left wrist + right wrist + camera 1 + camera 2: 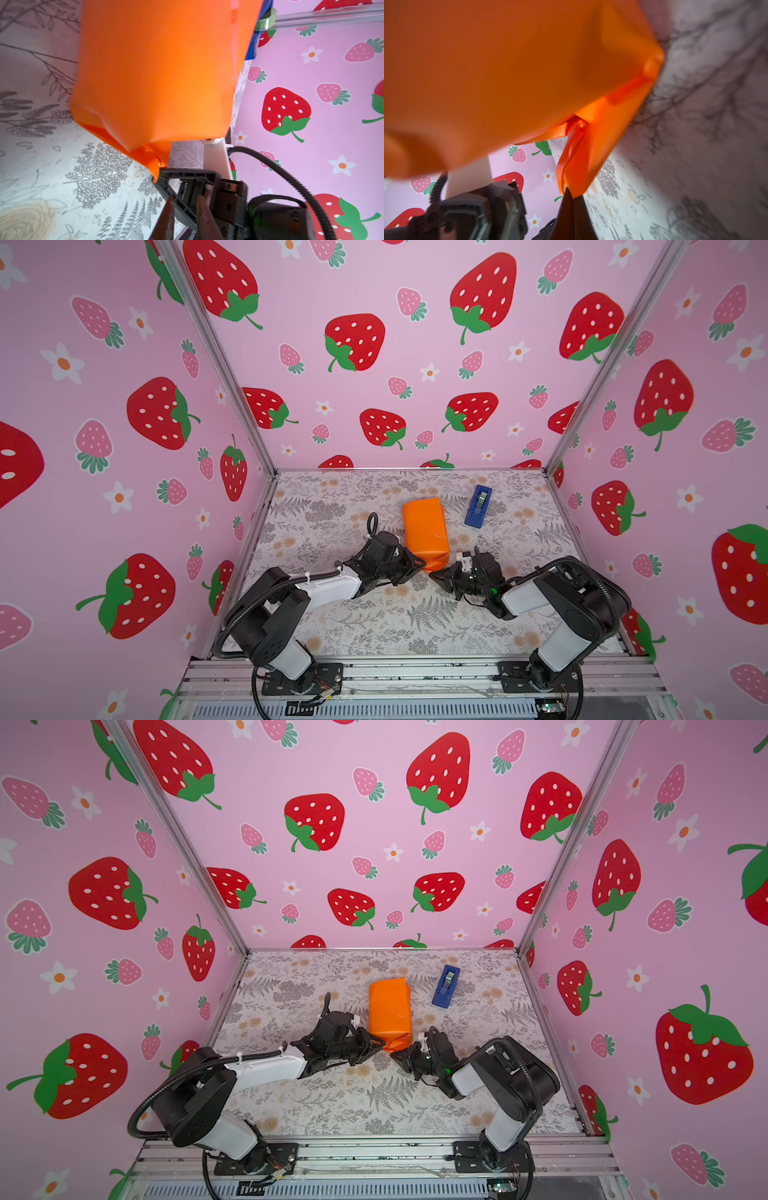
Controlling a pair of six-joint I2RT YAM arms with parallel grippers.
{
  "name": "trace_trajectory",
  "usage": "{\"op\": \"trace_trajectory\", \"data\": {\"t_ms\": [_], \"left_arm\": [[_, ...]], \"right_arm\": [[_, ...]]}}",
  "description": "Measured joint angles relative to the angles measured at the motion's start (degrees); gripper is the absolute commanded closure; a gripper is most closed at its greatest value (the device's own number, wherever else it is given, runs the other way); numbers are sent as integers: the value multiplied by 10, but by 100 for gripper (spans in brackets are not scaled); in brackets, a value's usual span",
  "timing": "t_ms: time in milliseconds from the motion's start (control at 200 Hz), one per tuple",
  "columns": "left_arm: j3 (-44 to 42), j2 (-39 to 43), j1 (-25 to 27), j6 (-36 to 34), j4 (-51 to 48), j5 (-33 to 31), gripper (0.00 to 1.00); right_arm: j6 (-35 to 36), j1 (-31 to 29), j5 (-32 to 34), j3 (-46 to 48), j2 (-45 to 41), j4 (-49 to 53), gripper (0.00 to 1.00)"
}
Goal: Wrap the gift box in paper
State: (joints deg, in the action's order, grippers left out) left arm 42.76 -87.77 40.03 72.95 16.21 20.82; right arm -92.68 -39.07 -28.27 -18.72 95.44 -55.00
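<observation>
- The right gripper (441,575) is clamped tight on the paper's twisted tail (576,164).
- The left gripper (417,565) has its fingers slightly parted and holds nothing. It sits just left of that tail.
- The paper (424,526) covers the box fully, so we see no box surface. It lies mid-table (374,614), its long axis running from both grippers toward the far edge.
- We judge the tail must fold toward the far edge, up against the near end, and the right arm is the one placed for that.
</observation>
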Motion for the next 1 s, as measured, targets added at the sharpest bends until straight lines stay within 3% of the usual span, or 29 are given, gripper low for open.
{"op": "trace_trajectory", "data": {"t_ms": [225,470,795,995], "left_arm": [[93,29,-6,-96,-135,-4,77],[236,-63,-18,-212,-250,56,85],[256,-164,-22,-287,-303,143,89],[267,-179,-24,-317,-318,165,91]], "right_arm": [[10,-24,7,30,-35,20,100],[10,-74,20,57,-78,42,100],[12,-92,53,67,-168,108,100],[15,-90,68,51,-179,139,100]]}}
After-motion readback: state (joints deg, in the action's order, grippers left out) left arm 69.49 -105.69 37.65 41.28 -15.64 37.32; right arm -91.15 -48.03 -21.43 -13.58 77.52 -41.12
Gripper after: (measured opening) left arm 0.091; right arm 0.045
